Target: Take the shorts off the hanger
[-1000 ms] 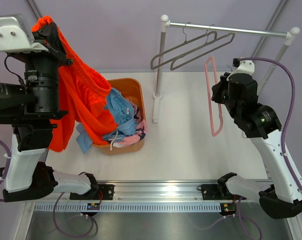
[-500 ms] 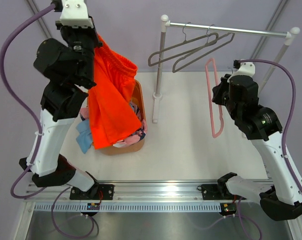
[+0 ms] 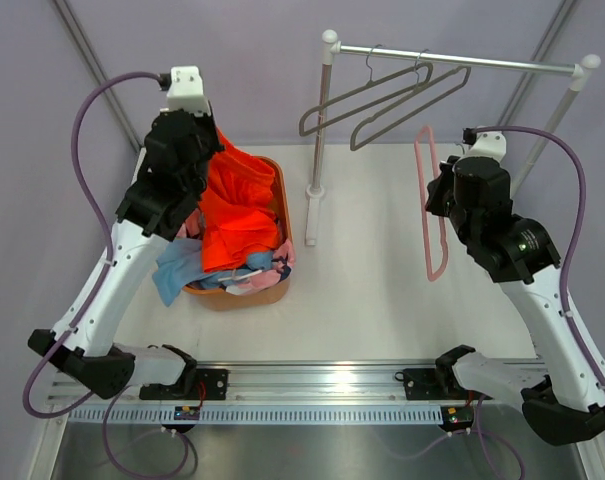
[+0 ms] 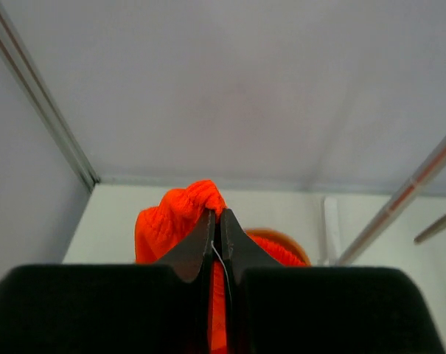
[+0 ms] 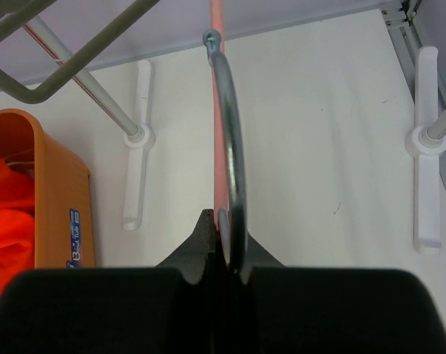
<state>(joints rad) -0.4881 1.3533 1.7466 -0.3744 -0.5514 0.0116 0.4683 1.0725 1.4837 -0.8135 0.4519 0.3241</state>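
**Placing the bright orange fabric shorts point(image 3: 237, 210) in the orange plastic basket point(image 3: 284, 200) near the table's point(image 3: 382, 300) left edge.**
We are pinching a gathered fold in the left gripper point(image 4: 217, 218), jaws narrow on the cloth and arm arched over the basket. The shorts are draping onto the light blue shorts point(image 3: 177, 270) and pink patterned shorts point(image 3: 280, 258) inside. Our right gripper point(image 5: 221, 221) is clamping the bare pink hanger point(image 3: 429, 200) by its metal hook. Next, we judge, the left jaws should be opening.

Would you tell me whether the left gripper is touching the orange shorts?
Touching: the left wrist view shows the left gripper pinching a fold of the orange shorts.
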